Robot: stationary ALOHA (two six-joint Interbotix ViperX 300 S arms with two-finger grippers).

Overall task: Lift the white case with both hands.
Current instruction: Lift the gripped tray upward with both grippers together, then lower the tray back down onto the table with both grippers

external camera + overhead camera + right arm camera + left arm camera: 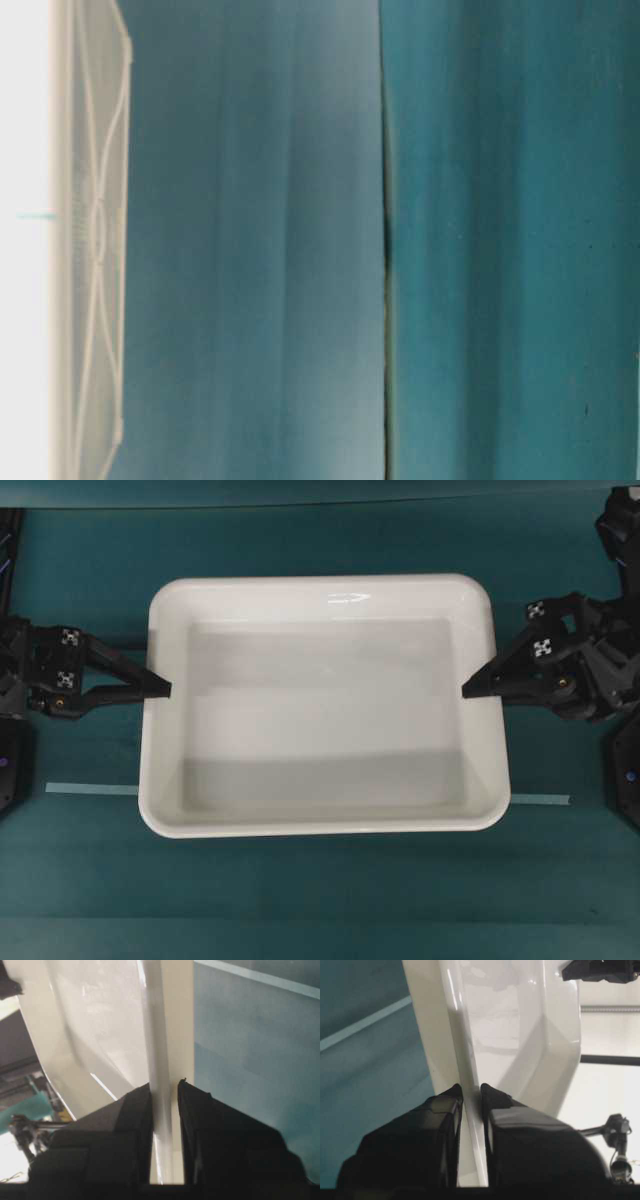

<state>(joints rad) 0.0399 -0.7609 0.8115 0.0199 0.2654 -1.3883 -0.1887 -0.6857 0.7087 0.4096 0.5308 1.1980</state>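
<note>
The teal bench is seen from overhead, and most of its middle is taken up by the white case, with a thin pale strip showing on either side of the near corners. The case is held between the two arms, open side up; in the table-level view its underside appears clear of the surface, so it is judged to be already off the bench, though how far cannot be told. Its long axis runs left to right across the overhead view, from one tool to the other, and it looks level.

The case is judged to be light and fairly stiff, but glossy and slippery (the highlights on the inside say as much), with a thin rim that could flex or slide under a narrow pinch. The middles of the two short sides are the sensible holds.

The left tool is pinched on the left rim, one finger outside and one inside. The right tool is likewise clamped on the right rim, as its wrist view shows.
</note>
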